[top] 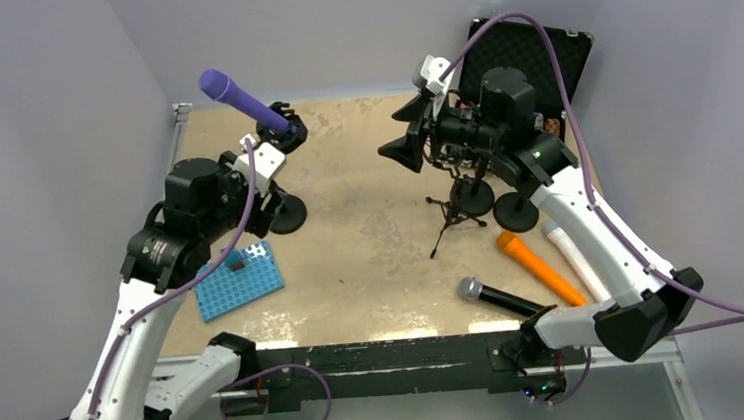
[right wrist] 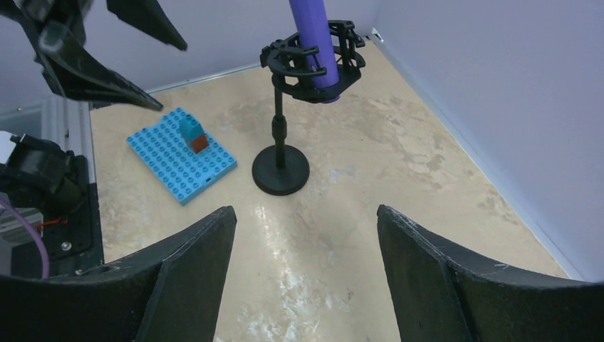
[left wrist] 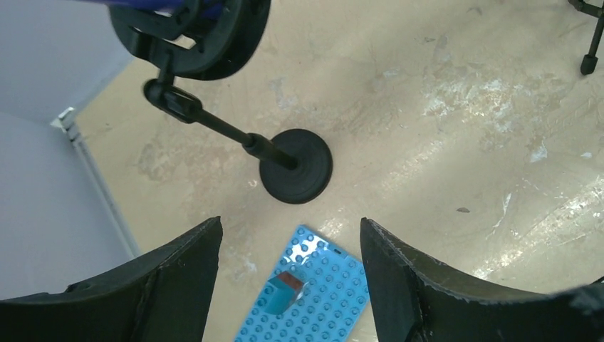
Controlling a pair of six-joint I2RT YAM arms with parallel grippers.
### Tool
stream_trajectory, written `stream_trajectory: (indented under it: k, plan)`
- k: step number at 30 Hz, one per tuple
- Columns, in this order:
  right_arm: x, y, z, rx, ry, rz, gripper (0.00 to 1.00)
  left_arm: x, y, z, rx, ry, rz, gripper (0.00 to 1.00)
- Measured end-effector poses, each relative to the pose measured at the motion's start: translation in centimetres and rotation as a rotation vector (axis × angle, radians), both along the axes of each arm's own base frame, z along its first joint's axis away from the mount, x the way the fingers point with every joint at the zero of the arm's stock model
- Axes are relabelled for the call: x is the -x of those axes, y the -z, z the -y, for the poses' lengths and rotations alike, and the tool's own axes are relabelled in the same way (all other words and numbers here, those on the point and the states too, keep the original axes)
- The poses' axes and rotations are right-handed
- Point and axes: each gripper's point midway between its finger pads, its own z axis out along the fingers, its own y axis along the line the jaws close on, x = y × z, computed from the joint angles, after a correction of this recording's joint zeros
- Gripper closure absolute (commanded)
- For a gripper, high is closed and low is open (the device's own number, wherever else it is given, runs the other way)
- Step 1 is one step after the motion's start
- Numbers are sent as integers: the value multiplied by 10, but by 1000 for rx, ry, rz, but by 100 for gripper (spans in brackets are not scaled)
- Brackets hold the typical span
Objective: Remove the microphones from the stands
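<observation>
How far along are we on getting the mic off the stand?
Done: nothing yet; the purple microphone sits in the stand's shock mount. In hand: both grippers are open and empty, the left gripper above the stand base, the right gripper facing it. Left: grip the microphone and lift it out.

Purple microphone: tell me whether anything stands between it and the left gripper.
Nothing visible does. The left gripper hangs open, with bare air up to the purple microphone. Only the ring mount of the stand wraps its handle. The blue brick plate lies flat on the table beneath, out of the path.
</observation>
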Motion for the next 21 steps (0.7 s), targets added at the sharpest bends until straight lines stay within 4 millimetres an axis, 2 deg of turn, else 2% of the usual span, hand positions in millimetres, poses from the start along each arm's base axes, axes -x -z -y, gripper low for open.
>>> stream_trajectory:
  k: [5,7,12,21]
  plan:
    - [-9,7,-9,-8,-12,-45,24,-22,42,4,59,-8,-28,27]
    - [-9,9,-10,-8,-14,-53,24,-34,52,3,73,-28,-23,28]
    - [-7,6,-11,-11,-20,-46,24,-68,63,2,111,-60,58,29]
    - [-5,11,-10,5,-22,-64,25,-106,89,14,147,-44,102,32]
